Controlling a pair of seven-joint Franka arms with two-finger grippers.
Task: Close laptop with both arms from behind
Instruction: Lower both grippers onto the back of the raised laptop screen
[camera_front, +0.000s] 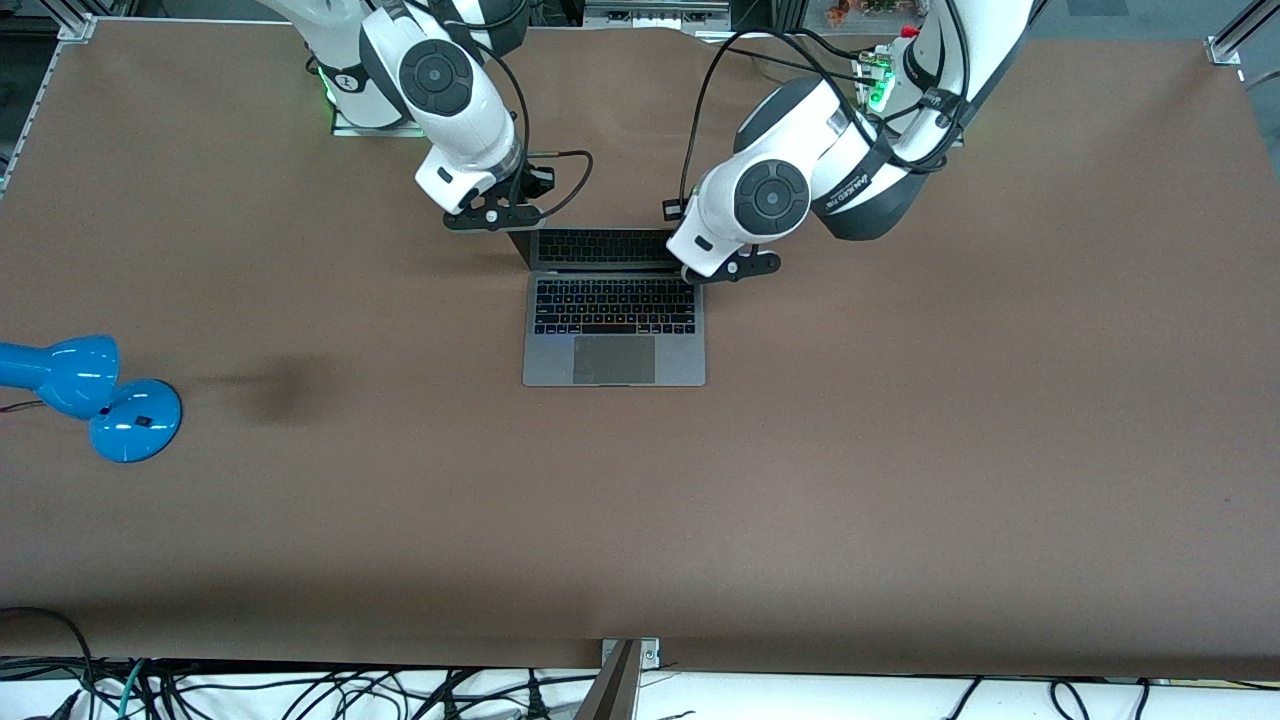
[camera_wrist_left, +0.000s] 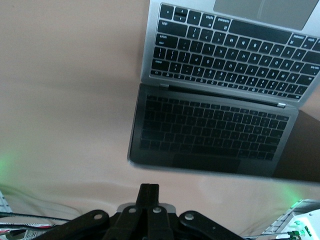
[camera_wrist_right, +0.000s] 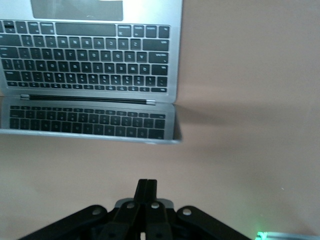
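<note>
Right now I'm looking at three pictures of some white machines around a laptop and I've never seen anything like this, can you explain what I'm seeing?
Those are two white robot arms at a brown table, each ending in a black two-finger gripper. The wide picture is taken from a high camera facing the robots, so their bases stand along its top. The other two come from cameras on the arms' wrists, each looking past its own gripper.

On the table lies an open laptop, its dark screen mirroring the keyboard. A blue lamp sits toward the right arm's end of the table, nearer the front camera than the laptop.

The left gripper and the right gripper are each up by a top corner of the screen, one at either end of the lid. Both are shut with fingers pressed together, and neither holds anything.
</note>
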